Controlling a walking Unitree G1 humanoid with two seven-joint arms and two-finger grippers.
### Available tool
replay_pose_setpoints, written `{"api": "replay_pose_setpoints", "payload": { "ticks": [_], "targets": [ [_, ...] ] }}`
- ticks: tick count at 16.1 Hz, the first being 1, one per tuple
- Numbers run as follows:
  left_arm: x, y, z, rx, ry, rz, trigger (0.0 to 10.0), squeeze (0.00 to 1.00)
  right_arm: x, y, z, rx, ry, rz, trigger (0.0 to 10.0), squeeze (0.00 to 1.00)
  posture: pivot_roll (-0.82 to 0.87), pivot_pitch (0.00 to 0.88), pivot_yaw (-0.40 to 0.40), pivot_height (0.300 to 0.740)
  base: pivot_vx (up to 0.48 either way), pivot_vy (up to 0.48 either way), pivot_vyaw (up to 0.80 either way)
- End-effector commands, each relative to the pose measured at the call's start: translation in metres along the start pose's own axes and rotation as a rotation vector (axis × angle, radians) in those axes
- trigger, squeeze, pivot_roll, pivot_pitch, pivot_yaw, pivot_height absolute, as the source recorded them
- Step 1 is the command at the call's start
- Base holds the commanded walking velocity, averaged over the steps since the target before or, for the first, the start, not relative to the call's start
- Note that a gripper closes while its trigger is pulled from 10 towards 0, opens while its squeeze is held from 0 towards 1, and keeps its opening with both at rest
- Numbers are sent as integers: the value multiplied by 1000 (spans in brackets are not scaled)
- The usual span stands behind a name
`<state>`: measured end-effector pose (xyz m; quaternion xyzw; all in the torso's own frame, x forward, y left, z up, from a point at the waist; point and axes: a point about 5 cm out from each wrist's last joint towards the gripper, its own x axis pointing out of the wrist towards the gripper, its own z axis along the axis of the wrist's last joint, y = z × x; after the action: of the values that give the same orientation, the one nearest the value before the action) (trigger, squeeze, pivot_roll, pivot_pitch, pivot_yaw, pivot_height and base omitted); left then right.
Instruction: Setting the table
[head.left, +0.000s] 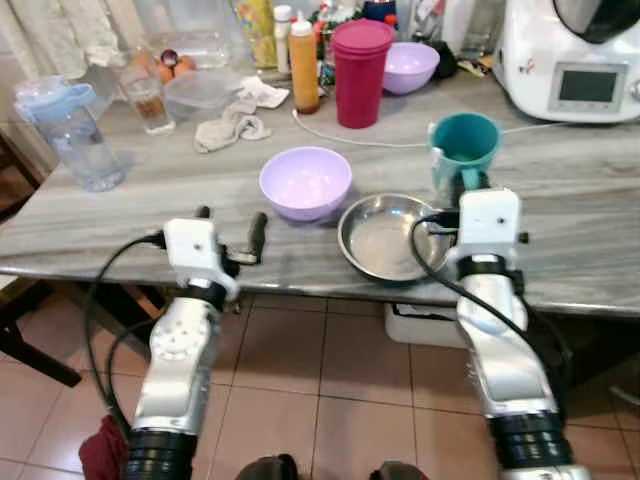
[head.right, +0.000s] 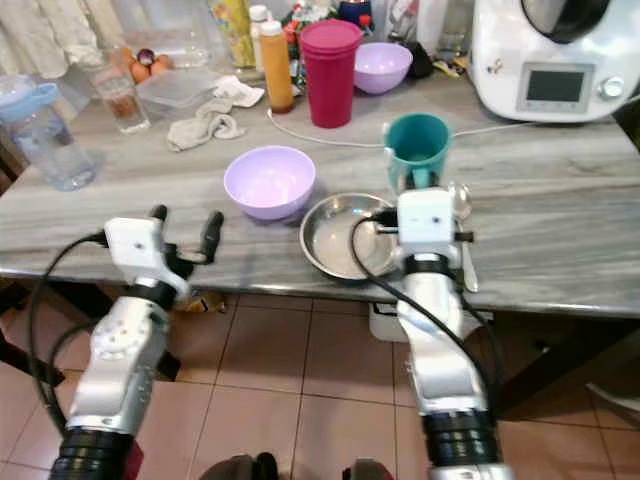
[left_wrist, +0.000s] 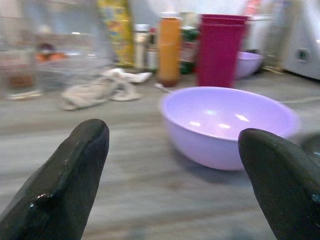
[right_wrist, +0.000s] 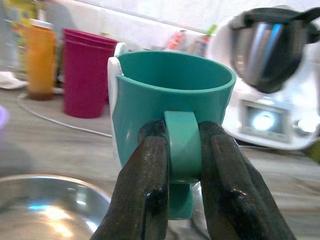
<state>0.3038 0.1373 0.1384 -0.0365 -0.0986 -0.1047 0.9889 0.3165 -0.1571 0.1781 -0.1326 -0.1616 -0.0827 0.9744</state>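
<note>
With the right gripper (right_wrist: 182, 150) pinching only the mug (right_wrist: 172, 107) handle, the mug could swing and clip the near pan (head.left: 385, 238); the left gripper (head.left: 232, 232) hangs spread, idle.

Two lilac bowls (head.left: 305, 182) (head.left: 410, 66) are seen, one steel bowl (head.left: 385, 238), one teal mug (head.left: 465, 148), one stack of magenta cups (head.left: 360, 72), one water jug (head.left: 68, 130), one cloth (head.left: 232, 125).

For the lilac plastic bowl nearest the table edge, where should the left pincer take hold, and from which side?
Judging by shape, the rim: the lilac plastic bowl stands upright with round, sloping walls and no handle. The open left pincer sits at the table edge on the bowl's near-left side, so come from there, one finger inside and one outside the near rim.
</note>
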Motion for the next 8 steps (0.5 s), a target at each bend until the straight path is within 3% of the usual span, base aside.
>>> {"api": "replay_pose_setpoints", "payload": {
  "ticks": [1, 8],
  "targets": [
    [-5, 5, 1, 15, 3, -13, 10000, 0, 1, 2, 7, 9, -31, -5, 10000, 0, -123, 125, 51, 740, 0, 0, 0],
    [-32, -9, -8, -16, 89, -356, 10000, 0, 12, -21, 4, 5, -10, -15, 10000, 0, -129, 138, 43, 740, 0, 0, 0]
  ]
}}
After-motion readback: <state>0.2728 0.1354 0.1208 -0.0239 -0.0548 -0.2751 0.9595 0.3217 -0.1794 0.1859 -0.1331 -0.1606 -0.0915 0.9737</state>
